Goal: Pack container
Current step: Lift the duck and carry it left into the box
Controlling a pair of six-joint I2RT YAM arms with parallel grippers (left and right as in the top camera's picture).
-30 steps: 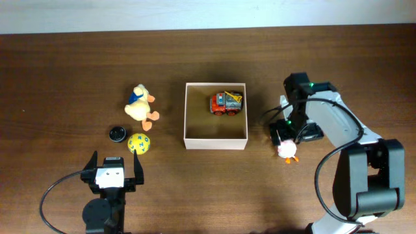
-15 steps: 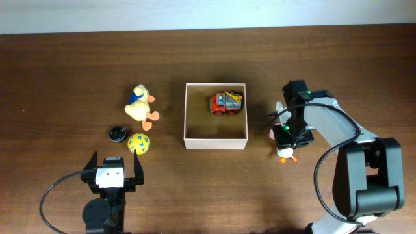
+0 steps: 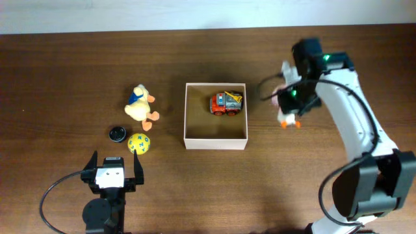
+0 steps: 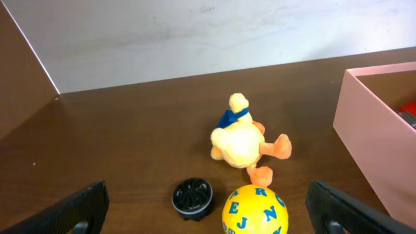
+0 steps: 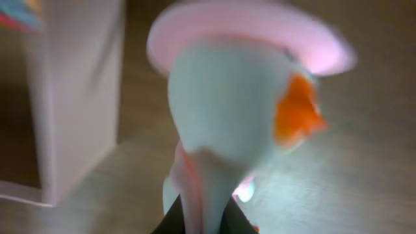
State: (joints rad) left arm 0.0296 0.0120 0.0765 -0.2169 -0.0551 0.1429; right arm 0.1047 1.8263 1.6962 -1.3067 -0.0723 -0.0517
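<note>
1. Looking down from overhead, I see the container (image 3: 216,144) sitting mid-table (image 3: 65,71), open top up. A red toy truck (image 3: 225,104) lies in its far right corner.
2. My right gripper (image 3: 288,107) is clamped on a small white toy bird (image 3: 285,117) with pink and orange parts, just outside the container's right wall. The right wrist view is blurred, and the bird fills most of it.
3. My left gripper (image 3: 114,164) sits near the table's front edge, jaws spread wide and holding nothing.
4. Left of the container lie a plush duck (image 3: 141,107), a yellow lettered ball (image 3: 138,143) and a black cap (image 3: 117,134). The ball is just beside the duck's orange feet.
</note>
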